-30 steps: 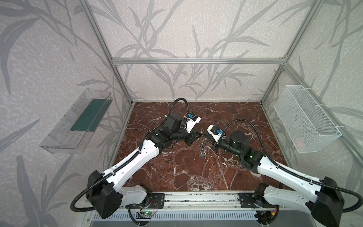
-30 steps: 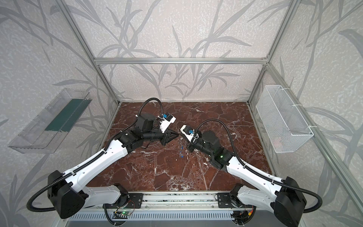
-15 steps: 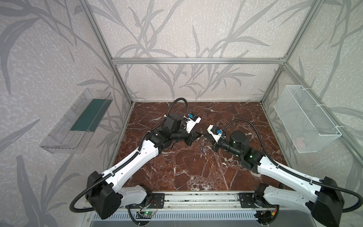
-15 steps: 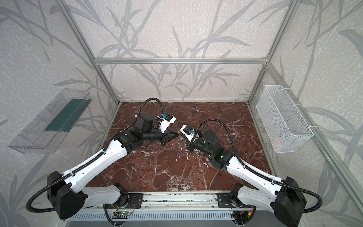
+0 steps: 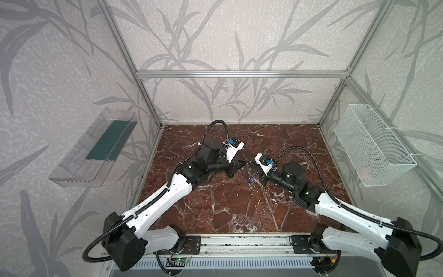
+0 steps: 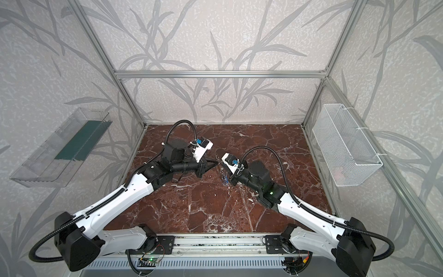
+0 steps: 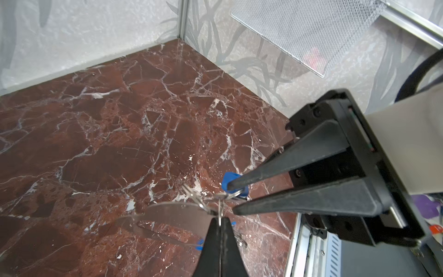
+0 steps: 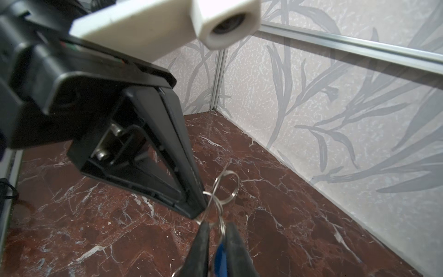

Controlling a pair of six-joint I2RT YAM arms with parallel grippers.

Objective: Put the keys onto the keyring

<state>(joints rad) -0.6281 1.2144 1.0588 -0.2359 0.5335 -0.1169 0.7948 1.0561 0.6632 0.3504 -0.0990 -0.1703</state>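
Hands meet tip to tip. The left hand (image 7: pixel 219 221) is pinched fully shut on a split ring (image 7: pixel 220 211); a key (image 7: pixel 191 193) juts just ahead of its tips. The right hand (image 7: pixel 231 199): fingers slightly parted around the blue tag (image 7: pixel 229 178), not clamping. The keyring (image 7: pixel 172 213) hangs from the left tips, clear of the table (image 7: pixel 96 144). Likely light, stiff, slippery wire; grip the flat tag.

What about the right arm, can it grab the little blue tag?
Probably yes. The right gripper has open jaws either side of the blue tag; a key and small rings hang nearby.
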